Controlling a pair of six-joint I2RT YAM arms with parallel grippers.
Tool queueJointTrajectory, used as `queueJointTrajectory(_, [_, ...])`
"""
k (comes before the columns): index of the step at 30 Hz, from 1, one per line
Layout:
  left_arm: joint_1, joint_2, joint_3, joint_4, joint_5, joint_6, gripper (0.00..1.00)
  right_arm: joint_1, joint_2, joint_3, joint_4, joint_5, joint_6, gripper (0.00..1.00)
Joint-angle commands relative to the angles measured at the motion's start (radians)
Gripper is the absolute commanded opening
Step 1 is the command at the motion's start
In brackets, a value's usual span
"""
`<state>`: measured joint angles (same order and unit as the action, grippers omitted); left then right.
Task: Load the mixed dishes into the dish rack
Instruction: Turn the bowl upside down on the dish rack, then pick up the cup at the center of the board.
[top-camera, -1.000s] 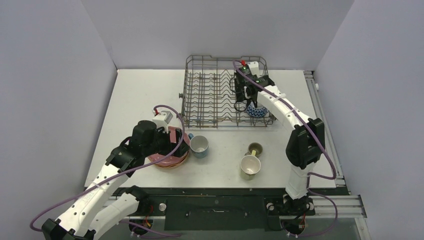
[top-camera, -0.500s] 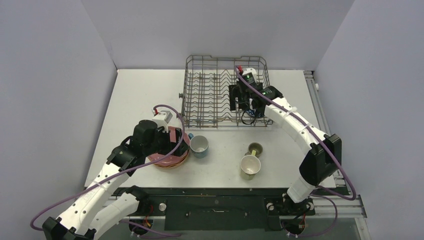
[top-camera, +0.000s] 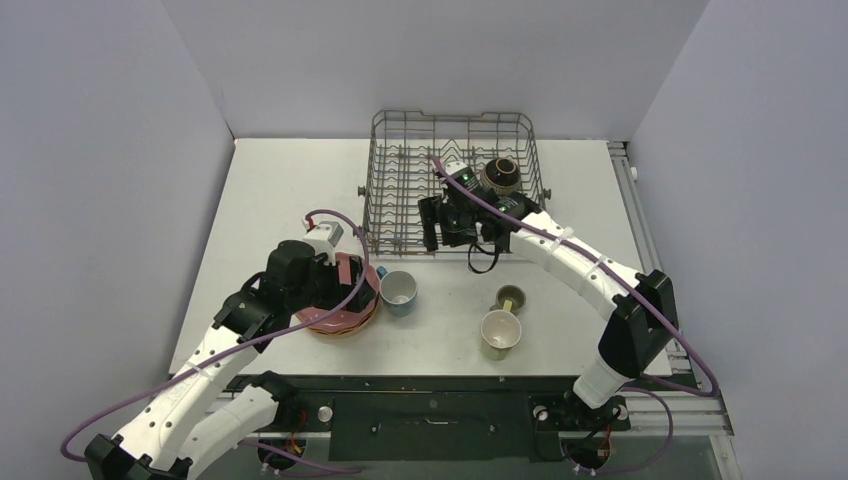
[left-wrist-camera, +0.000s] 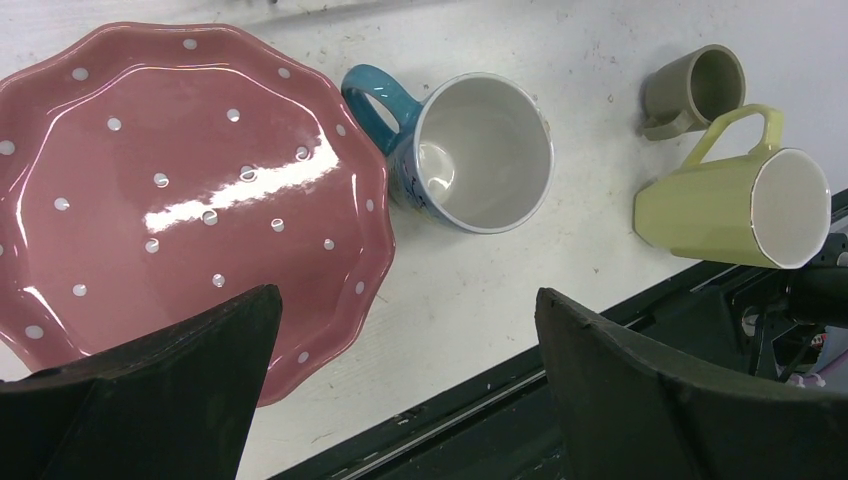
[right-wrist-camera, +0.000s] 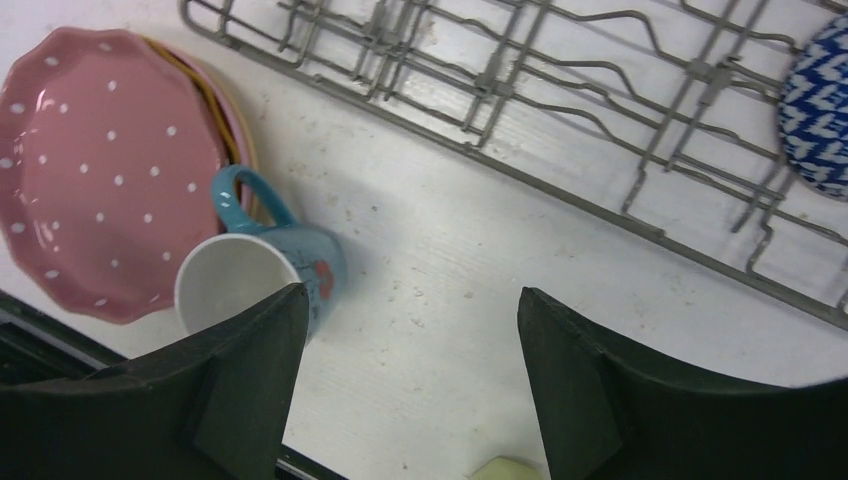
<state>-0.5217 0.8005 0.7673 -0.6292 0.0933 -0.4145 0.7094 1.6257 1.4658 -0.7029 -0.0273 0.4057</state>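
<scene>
Table (top-camera: 280, 200): white
Far edge: dish rack (top-camera: 371, 180)
Near edge, left: plate stack (top-camera: 350, 318), light-blue mug (top-camera: 399, 291)
Near edge, right: olive mug (top-camera: 511, 297), pale-yellow mug (top-camera: 499, 333)

Plain pale-grey walls (top-camera: 420, 50) on three sides of a white table (top-camera: 290, 190), black rail (top-camera: 430, 410) along its near edge

Overhead, two wrist close-ups; shared mug (left-wrist-camera: 480, 152)

The pink plate (left-wrist-camera: 180, 190) looks glossy and glazed, the dish rack (top-camera: 400, 185) bare grey metal wire.
</scene>
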Motion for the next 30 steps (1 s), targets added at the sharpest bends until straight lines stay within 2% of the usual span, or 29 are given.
queueJointTrajectory(1, [0.005, -0.019, 0.032, 0.008, -0.018, 0.002, 0.96, 0.064, -0.019, 0.003, 0.052, -0.044, -0.001, 0.71])
queueJointTrajectory(7, [0.005, -0.038, 0.030, 0.010, -0.029, -0.001, 0.96, 0.124, 0.029, 0.032, 0.020, -0.019, -0.023, 0.63])
queueJointTrajectory(19, [0.006, -0.048, 0.030, 0.012, -0.029, 0.000, 0.96, 0.202, 0.141, 0.097, -0.027, 0.023, -0.052, 0.59])
queueJointTrajectory(30, [0.007, -0.052, 0.030, 0.013, -0.024, 0.002, 0.96, 0.230, 0.262, 0.162, -0.059, 0.086, -0.059, 0.46])
